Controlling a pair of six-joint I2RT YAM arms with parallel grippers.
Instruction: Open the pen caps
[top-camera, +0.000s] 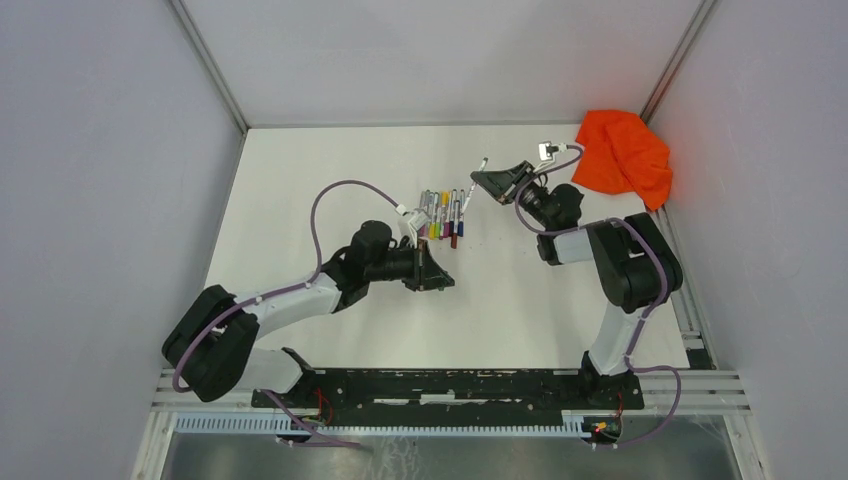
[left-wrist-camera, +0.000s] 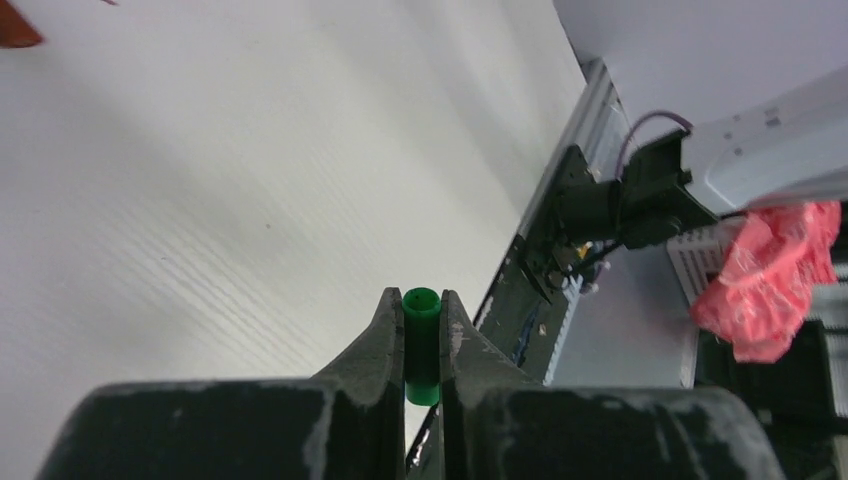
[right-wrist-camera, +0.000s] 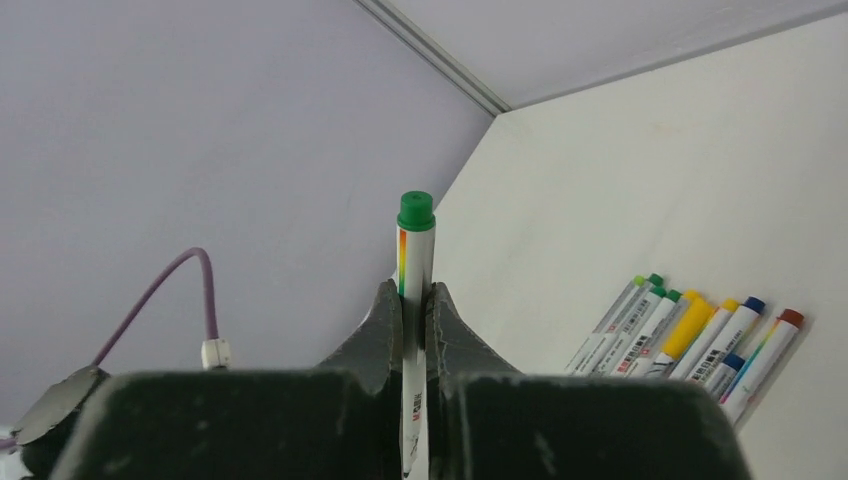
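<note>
My left gripper (left-wrist-camera: 421, 305) is shut on a small green pen cap (left-wrist-camera: 421, 340), held above the table; in the top view that gripper (top-camera: 447, 281) sits below the row of pens. My right gripper (right-wrist-camera: 415, 297) is shut on a grey-white pen (right-wrist-camera: 415, 250) with a green end, held roughly level off the table; in the top view the gripper (top-camera: 478, 180) holds the pen (top-camera: 481, 163) right of the row. Several pens (top-camera: 443, 213) with coloured ends lie side by side mid-table, also in the right wrist view (right-wrist-camera: 690, 335).
An orange cloth (top-camera: 625, 155) lies crumpled at the back right corner. Grey walls enclose the table on three sides. The black base rail (top-camera: 450, 385) runs along the near edge, and a purple cable (top-camera: 340, 195) loops above the left arm.
</note>
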